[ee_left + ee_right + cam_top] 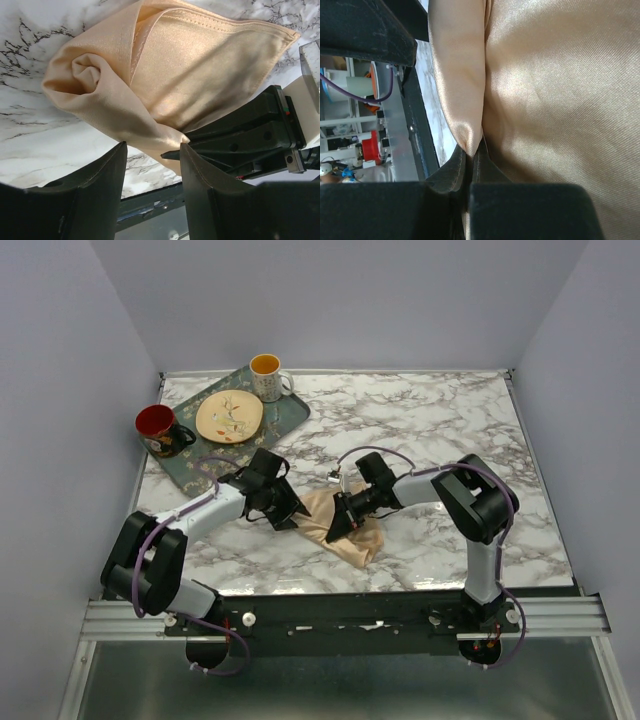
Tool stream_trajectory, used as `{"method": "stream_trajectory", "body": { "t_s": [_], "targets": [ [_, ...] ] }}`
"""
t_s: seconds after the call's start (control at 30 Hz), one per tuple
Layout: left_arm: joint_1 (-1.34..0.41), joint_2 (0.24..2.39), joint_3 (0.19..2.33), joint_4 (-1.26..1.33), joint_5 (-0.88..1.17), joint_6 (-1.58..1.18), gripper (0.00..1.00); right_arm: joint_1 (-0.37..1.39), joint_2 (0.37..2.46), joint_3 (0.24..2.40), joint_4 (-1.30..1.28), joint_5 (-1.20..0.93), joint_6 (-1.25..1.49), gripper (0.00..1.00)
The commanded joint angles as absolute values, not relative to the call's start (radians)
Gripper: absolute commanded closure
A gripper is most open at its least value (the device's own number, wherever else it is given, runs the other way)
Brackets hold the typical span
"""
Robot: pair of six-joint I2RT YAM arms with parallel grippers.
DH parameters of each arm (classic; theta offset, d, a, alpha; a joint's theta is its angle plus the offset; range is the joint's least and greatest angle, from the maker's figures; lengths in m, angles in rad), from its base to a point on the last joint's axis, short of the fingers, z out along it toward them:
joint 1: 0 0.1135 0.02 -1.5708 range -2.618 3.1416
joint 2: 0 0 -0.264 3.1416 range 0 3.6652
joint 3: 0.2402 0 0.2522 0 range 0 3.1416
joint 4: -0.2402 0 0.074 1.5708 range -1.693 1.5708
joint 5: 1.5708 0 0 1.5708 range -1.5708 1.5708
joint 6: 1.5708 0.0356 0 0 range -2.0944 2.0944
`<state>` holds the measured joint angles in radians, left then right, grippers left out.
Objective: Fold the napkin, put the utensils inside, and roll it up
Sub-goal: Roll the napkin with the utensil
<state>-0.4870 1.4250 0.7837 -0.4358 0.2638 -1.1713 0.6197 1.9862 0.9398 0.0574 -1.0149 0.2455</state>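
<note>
Cloth seen from above: the peach napkin point(352, 537) lies bunched on the marble surface point(440, 430), directly between the left gripper point(297, 517) and the right gripper point(336, 528). In the left wrist view, the left jaws stand partly open, with the rolled edge of the napkin lying just beyond their tips, not pinched. In the right wrist view, the right jaws are clamped tight on a folded edge. The cloth looks light, limp and sheeny, so it will likely slip and sag. The rolled edge, just ahead of the left jaws, offers the surest hold.

Plain peach-tan napkin point(350, 535) with slight sheen; white, grey-veined marble table point(440, 420); upper left, cream floral plate point(229, 416), red mug point(157, 423), orange-lined mug point(266, 367).
</note>
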Motion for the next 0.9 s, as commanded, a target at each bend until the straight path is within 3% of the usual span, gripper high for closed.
{"method": "stream_trajectory", "body": {
  "t_s": [0.0,0.27,0.57,0.87],
  "targets": [
    [-0.492,1.37,0.764,-0.462,0.267,-1.18,0.47,0.611,2.023,0.95,0.031,-0.956,0.238,0.99],
    [-0.494,1.336,0.779,-0.499,0.245,-1.143,0.52,0.611,2.029,0.946,0.031,-0.939,0.25,0.99],
    [-0.508,1.359,0.716,-0.437,0.316,-1.183,0.44,0.606,2.043,0.951,0.029,-0.951,0.253,0.99],
    [-0.509,1.399,0.689,-0.33,0.316,-1.207,0.42,0.604,2.049,0.953,0.029,-0.965,0.255,0.99]
  ]
}}
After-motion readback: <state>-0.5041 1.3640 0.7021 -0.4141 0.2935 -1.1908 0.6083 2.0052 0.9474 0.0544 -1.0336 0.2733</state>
